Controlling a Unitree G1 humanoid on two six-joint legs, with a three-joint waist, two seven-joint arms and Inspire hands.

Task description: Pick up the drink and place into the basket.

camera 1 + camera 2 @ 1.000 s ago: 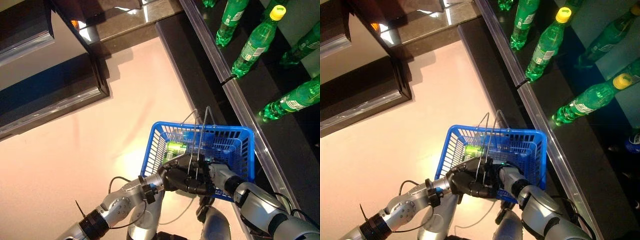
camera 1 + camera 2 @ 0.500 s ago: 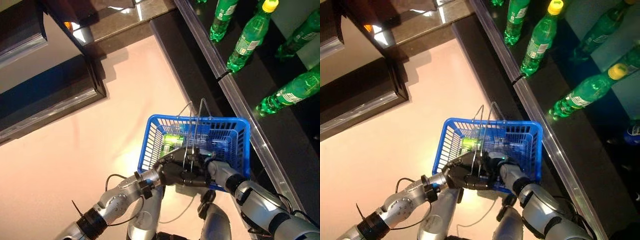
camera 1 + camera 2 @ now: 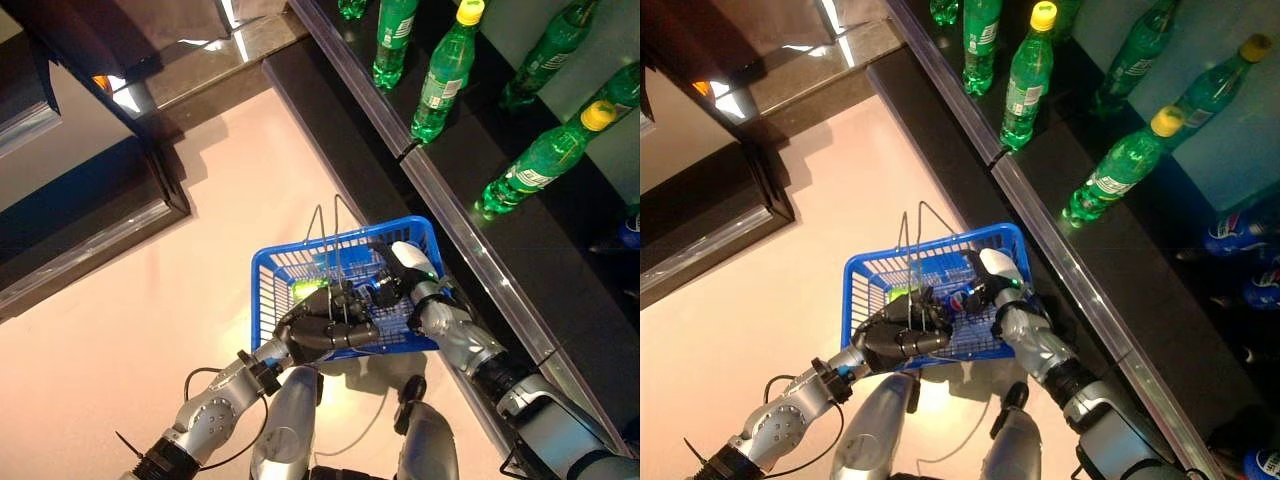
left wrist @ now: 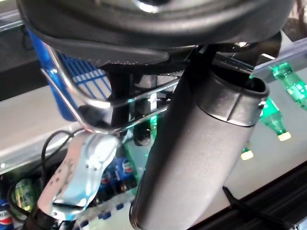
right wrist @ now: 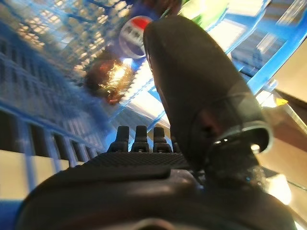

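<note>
The blue basket [image 3: 283, 268] hangs in front of me off the floor. My left hand [image 3: 322, 331] is shut on its thin wire handles [image 4: 96, 103] at the near rim. A green can [image 3: 309, 290] lies inside, and beside it a drink with a red, white and blue label [image 5: 134, 30], also seen in the right eye view [image 3: 959, 299]. My right hand [image 3: 396, 280] reaches into the basket at its right side, white-covered back up. Its fingers [image 5: 139, 138] are straight and hold nothing; the drink lies just past them.
A dark shelf with a metal front edge [image 3: 470, 215] runs along the right, close to the basket. Green bottles [image 3: 445, 70] stand on it; blue drinks [image 3: 1240, 232] lie further right. Dark furniture [image 3: 90, 200] stands at the left across the pale floor.
The camera has shifted. My right hand has moved from the basket's near rim beside the left hand to inside the basket at its right side. The left hand still holds the handles.
</note>
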